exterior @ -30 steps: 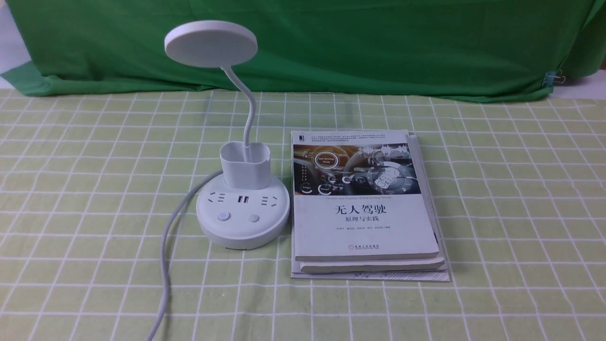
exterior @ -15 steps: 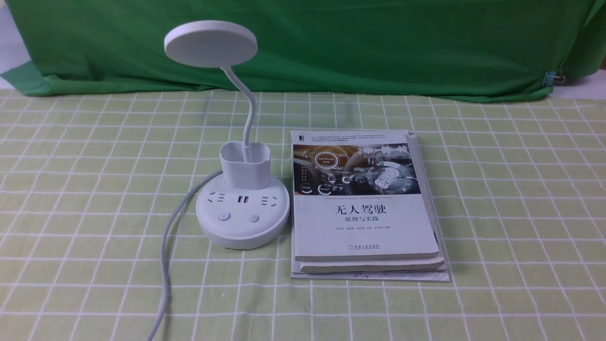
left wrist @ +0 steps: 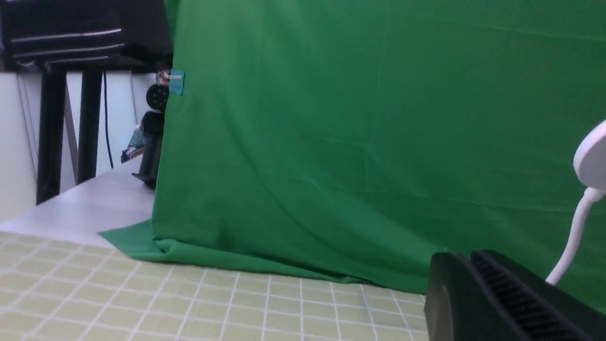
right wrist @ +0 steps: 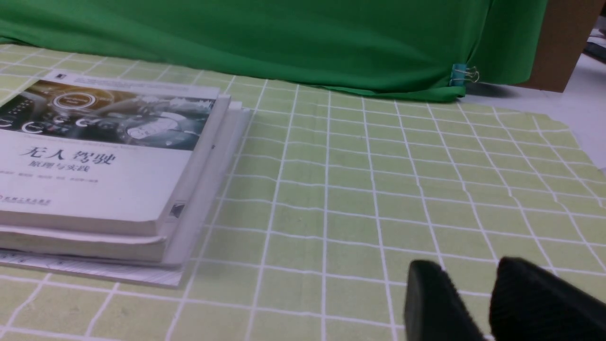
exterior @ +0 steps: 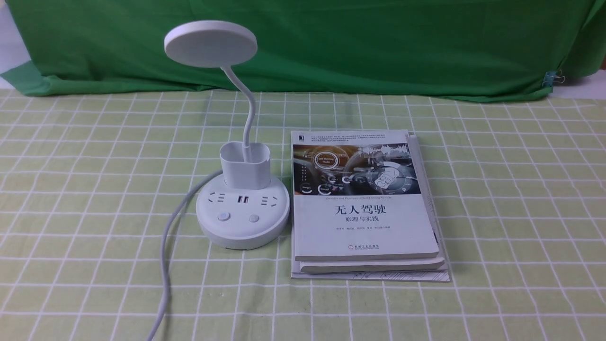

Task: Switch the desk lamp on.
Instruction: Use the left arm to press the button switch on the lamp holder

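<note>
**Left gripper raised, lamp untouched**

The left gripper had risen in the last second, so the job had begun. The desk lamp [exterior: 242, 208] stood ahead of the left gripper [left wrist: 466, 267], well apart from it. That gripper was nearly closed. The right gripper [right wrist: 483, 279] held nothing and showed a small gap. The books [exterior: 364, 208] lay between it and the lamp

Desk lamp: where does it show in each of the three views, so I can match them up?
Front view: the desk lamp stands whole, left of centre, its base beside the books.
Left wrist view: only its head and part of the neck, cropped by the frame.
Right wrist view: not in it.
Shared landmark: the green backdrop, in all three.
</note>
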Motion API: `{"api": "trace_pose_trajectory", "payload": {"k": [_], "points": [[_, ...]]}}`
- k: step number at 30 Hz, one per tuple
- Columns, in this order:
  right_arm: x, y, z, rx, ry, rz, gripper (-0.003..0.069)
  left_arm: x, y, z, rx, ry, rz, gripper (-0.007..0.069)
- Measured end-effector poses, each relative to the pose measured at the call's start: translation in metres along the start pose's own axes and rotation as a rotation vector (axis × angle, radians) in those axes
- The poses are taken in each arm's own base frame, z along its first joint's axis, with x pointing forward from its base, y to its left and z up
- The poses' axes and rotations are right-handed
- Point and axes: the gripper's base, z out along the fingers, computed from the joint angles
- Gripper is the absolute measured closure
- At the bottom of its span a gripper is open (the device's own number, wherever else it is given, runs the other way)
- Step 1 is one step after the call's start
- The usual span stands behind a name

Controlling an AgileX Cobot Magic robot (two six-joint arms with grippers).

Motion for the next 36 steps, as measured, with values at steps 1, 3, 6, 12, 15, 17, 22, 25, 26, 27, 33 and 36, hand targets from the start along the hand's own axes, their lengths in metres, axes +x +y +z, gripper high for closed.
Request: {"api": "trace_pose_trajectory", "payload": {"k": [1,3,6,12,15,17,22,25,26,27,33,36], "points": [[0.000,0.000,0.000,0.000,0.000,0.000,0.0414,-0.010,-0.001,0.004,0.000,0.005,0.020,0.0606],[0.000,0.000,0.000,0.000,0.000,0.000,0.0414,-0.027,-0.002,0.017,-0.007,0.064,0.045,0.0606],[0.000,0.000,0.000,0.000,0.000,0.000,0.0414,-0.037,-0.002,0.034,-0.022,0.173,0.035,0.0606],[0.000,0.000,0.000,0.000,0.000,0.000,0.0414,-0.014,0.002,0.066,-0.046,0.473,0.069,0.0606],[0.000,0.000,0.000,0.000,0.000,0.000,0.0414,-0.008,0.002,0.075,-0.037,0.497,0.107,0.0606],[0.000,0.000,0.000,0.000,0.000,0.000,0.0414,-0.004,0.002,0.084,-0.029,0.495,0.109,0.0606],[0.000,0.000,0.000,0.000,0.000,0.000,0.0414,0.012,0.002,0.099,-0.049,0.576,-0.009,0.0606],[0.000,0.000,0.000,0.000,0.000,0.000,0.0414,0.024,0.002,0.105,-0.055,0.642,-0.023,0.0606],[0.000,0.000,0.000,0.000,0.000,0.000,0.0414,0.030,0.003,0.109,-0.058,0.684,-0.024,0.0606],[0.000,0.000,0.000,0.000,0.000,0.000,0.0414,0.034,0.003,0.112,-0.060,0.721,-0.029,0.0606],[0.000,0.000,0.000,0.000,0.000,0.000,0.0414,0.052,0.002,0.140,-0.046,1.033,-0.010,0.0606],[0.000,0.000,0.000,0.000,0.000,0.000,0.0414,0.053,-0.002,0.157,0.012,1.146,0.001,0.0606]]}}
